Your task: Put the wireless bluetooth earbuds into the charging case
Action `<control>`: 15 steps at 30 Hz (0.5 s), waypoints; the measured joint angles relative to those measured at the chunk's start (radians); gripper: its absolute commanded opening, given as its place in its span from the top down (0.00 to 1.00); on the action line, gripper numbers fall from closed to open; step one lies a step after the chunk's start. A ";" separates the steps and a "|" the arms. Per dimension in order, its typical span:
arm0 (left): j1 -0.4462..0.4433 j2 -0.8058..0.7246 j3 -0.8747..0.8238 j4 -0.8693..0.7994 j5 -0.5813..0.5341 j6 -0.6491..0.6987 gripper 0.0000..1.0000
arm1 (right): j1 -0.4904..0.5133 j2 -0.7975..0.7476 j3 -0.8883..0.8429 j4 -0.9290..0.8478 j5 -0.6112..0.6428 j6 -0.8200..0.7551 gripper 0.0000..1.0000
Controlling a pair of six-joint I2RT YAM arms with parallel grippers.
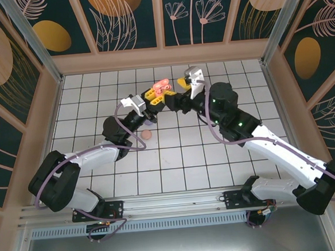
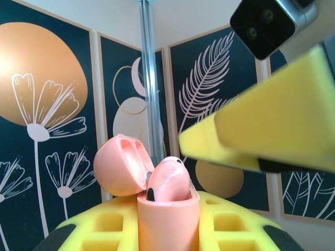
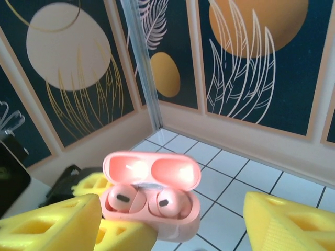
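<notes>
Case: pink charging case (image 1: 162, 85) held aloft over the tiled surface (image 1: 181, 159), its lid (image 3: 152, 170) tipped open.
Earbuds: two pink earbuds (image 3: 121, 198) sit side by side in the case's wells.
Left jaws: clenched on the case's lower body, a yellow finger (image 2: 235, 227) on each side.
Right jaws: spread wide, grasping nothing, close by the case.
Surface: a small pink piece (image 1: 147, 135) lies near the left arm, too small to identify.

A white-tiled worktop (image 1: 175, 159) sits inside wood-framed wall panels (image 1: 125, 16) painted dark teal with pale leaves, flowers and orange ovals. A small round pink disc (image 1: 147, 135) lies on the tiles, and an aluminium corner post (image 3: 140, 63) stands where two panels meet
</notes>
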 measured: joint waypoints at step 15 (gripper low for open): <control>0.000 0.021 0.000 0.024 0.010 0.002 1.00 | -0.156 0.024 0.109 -0.038 -0.046 0.164 0.41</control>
